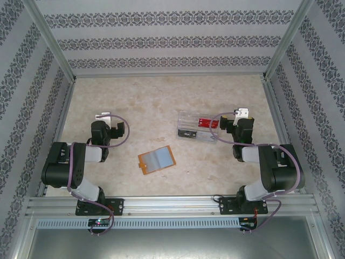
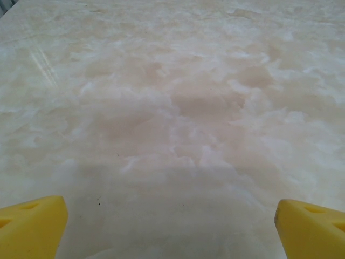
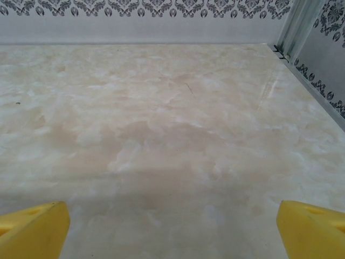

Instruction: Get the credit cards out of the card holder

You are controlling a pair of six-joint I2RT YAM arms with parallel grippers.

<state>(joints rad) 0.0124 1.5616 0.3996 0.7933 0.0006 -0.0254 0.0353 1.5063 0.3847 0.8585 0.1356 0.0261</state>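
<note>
- We are seeing the left gripper (image 1: 103, 115) hovering over the bare table (image 1: 161, 97) at the left. In the left wrist view its yellow fingers (image 2: 29, 229) are standing wide apart with nothing between them.
- The card holder (image 1: 157, 160) is lying opened flat near the table's middle, on the side nearer the arm bases. It is sitting between the two arms and apart from both, with its grey pockets facing up inside an orange border. We cannot tell whether the credit cards are sitting in those pockets.
- Right of it and farther back, a clear plastic tray (image 1: 188, 116) is resting on the table. It is holding a red card (image 1: 206, 122) in its far part and a black card (image 1: 187, 133) in its near left part.
- The right gripper (image 1: 241, 113) is hanging just beside the tray's right end, its fingers (image 3: 312, 229) spreading wide over bare marble and gripping nothing.
</note>
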